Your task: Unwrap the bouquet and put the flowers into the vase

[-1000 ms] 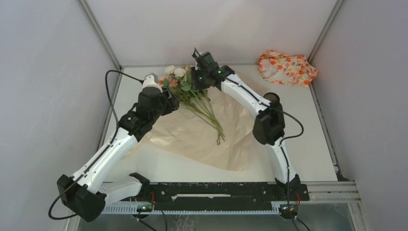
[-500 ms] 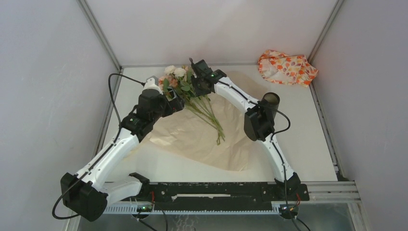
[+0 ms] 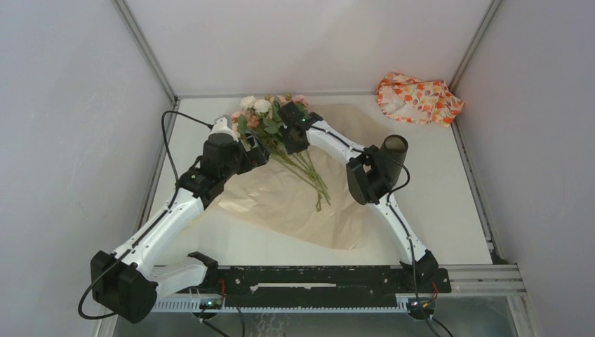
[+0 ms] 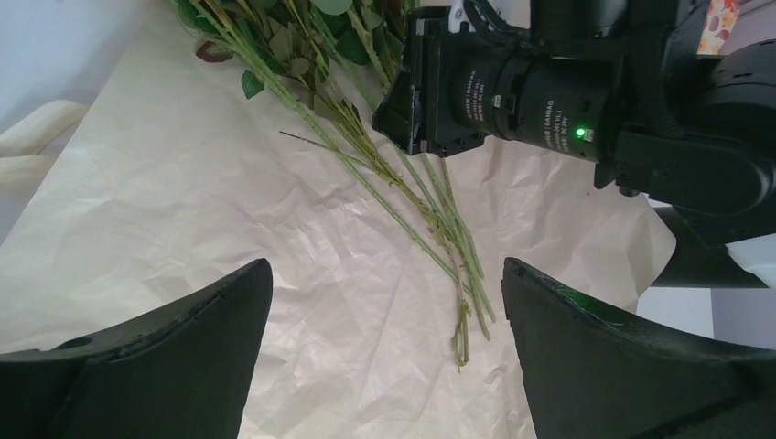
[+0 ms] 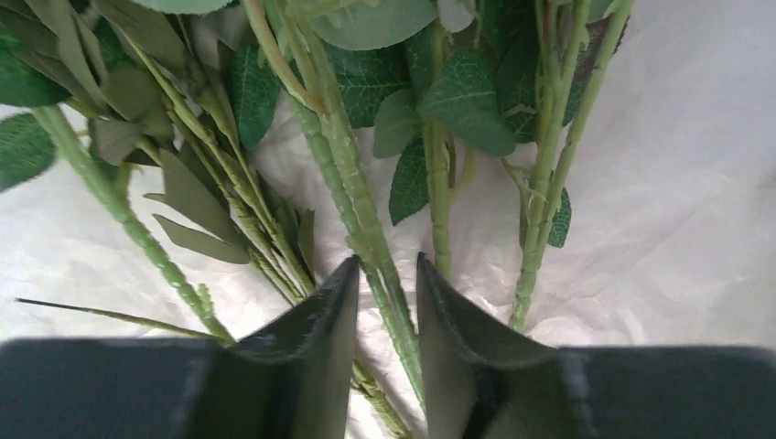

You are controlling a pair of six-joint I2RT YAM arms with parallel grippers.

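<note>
Over crinkled paper (image 4: 183,210), left fingers (image 4: 165,357) wide, empty, right fingers (image 5: 302,357) straddling stems (image 5: 352,183), grip unclear

Left jaws wider, right jaws lower.

Robot lab test cell: plain pale-grey wall panels (image 3: 316,42) in bare metal frame posts (image 3: 145,49) box in a flat white counter (image 3: 449,196); two white-and-black robot arms (image 3: 165,225) bolted to black mounting rail (image 3: 316,279) at near edge.
</note>
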